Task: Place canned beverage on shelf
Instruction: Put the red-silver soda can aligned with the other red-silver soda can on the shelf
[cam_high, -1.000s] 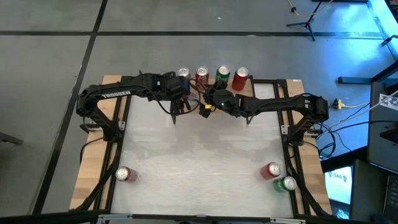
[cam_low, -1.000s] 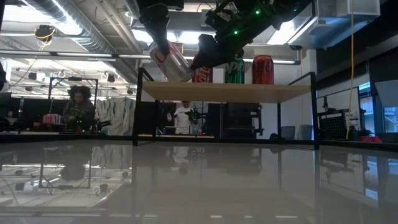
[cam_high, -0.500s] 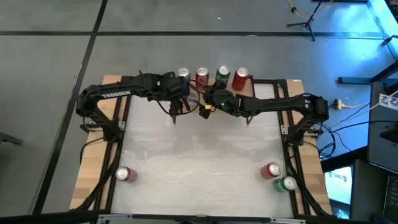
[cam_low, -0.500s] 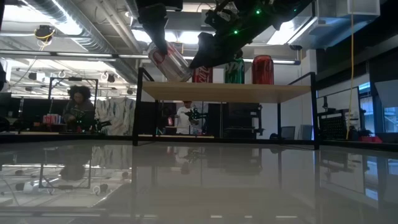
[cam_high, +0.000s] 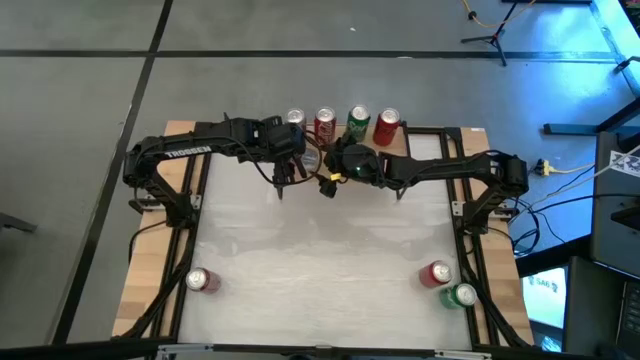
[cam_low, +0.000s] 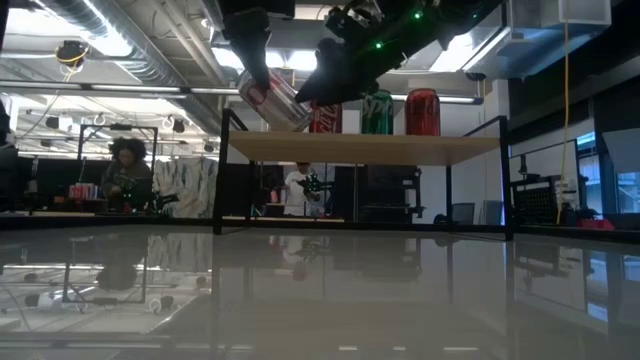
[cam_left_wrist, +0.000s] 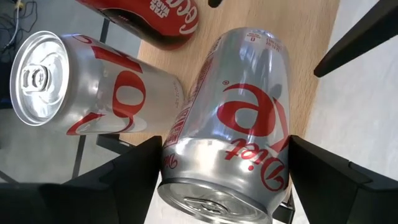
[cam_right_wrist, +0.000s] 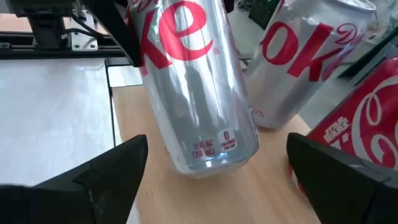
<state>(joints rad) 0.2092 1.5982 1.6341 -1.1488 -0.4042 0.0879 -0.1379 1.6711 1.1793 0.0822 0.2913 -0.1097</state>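
A low shelf (cam_low: 400, 148) with a light wood top stands at the table's far edge. Upright on it are a silver can (cam_left_wrist: 81, 87), a red can (cam_low: 325, 118), a green can (cam_low: 377, 112) and another red can (cam_low: 422, 110). My left gripper (cam_low: 258, 75) is shut on a second silver Diet Coke can (cam_low: 278, 102), tilted over the shelf's left end. My right gripper (cam_right_wrist: 217, 165) is open, level with that can's lower end (cam_right_wrist: 214, 152); its fingers stand wide on either side and touch nothing. My left gripper pinches the silver can's side wall near its top end (cam_left_wrist: 177, 158) between its two fingers. The fingers slant down from the table's left side and lie across the can. The can is tilted, its bottom end (cam_right_wrist: 214, 152) just over the shelf's wood; whether it touches, I cannot tell.
On the white table's near part lie a red-and-silver can (cam_high: 201, 281) at the left, and a red can (cam_high: 436, 273) and a green can (cam_high: 460, 295) at the right. The shelf's black legs (cam_low: 222, 170) stand on the table's far part.
My right gripper has swung a little toward the table's left, closer to the tilted silver can, and stays open. My left gripper and its can have kept still.
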